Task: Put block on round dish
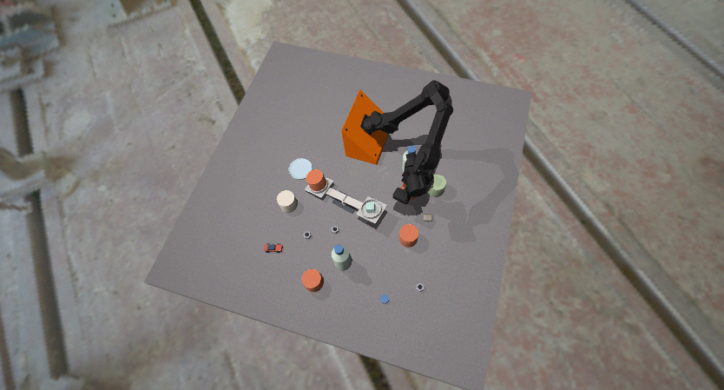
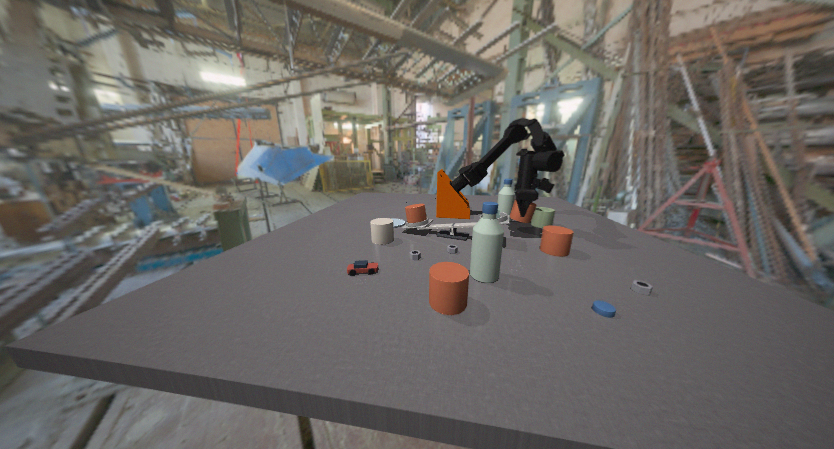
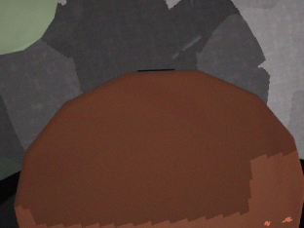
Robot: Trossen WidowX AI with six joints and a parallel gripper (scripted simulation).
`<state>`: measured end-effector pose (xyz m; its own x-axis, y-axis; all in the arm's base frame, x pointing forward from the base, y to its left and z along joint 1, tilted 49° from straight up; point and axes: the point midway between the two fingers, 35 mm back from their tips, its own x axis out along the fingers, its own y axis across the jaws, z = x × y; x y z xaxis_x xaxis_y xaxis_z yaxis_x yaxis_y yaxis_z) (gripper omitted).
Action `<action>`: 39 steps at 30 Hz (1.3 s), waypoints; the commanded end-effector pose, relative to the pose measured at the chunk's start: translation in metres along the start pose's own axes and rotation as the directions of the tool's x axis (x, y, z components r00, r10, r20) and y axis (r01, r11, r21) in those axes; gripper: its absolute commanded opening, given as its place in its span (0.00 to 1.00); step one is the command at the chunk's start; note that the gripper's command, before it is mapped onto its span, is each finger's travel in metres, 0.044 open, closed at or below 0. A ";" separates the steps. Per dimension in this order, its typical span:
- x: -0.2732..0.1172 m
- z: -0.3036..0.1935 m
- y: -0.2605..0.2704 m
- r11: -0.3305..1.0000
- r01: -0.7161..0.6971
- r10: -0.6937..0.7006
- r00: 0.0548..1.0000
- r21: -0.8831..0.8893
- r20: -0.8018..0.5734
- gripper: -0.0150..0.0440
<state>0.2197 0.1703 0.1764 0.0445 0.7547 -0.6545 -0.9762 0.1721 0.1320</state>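
Note:
My gripper (image 1: 411,188) (image 2: 524,209) is shut on an orange-red cup (image 2: 515,214) (image 3: 151,156), low over the table right of the balance; whether the cup touches the table is unclear. In the top view the arm hides most of it. The balance (image 1: 335,195) (image 2: 466,225) has a small mint-green block (image 1: 370,207) uncovered on its right pan. The other orange-red cup (image 1: 316,180) (image 2: 416,213) stands upright on the left pan. The pale blue round dish (image 1: 300,168) (image 2: 399,223) lies behind that cup, with nothing on it.
Near the held cup are a green cup (image 1: 437,185) (image 2: 543,216), a bottle (image 2: 506,199), a small tan block (image 1: 428,218) and another orange-red cup (image 1: 408,234) (image 2: 556,241). A cream cup (image 1: 286,201), another bottle (image 1: 340,258), a front orange-red cup (image 1: 312,280) and a toy car (image 1: 273,247) stand farther off.

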 end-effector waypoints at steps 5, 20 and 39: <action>0.019 0.000 0.001 1.000 0.002 -0.002 1.000 0.004 0.001 0.25; 0.039 0.000 0.001 1.000 0.001 -0.001 1.000 0.004 0.002 0.25; 0.012 0.000 -0.001 1.000 0.002 -0.002 1.000 0.002 -0.002 1.00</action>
<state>0.2194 0.1902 0.1582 0.0353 0.7527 -0.6574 -0.9750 0.1702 0.1426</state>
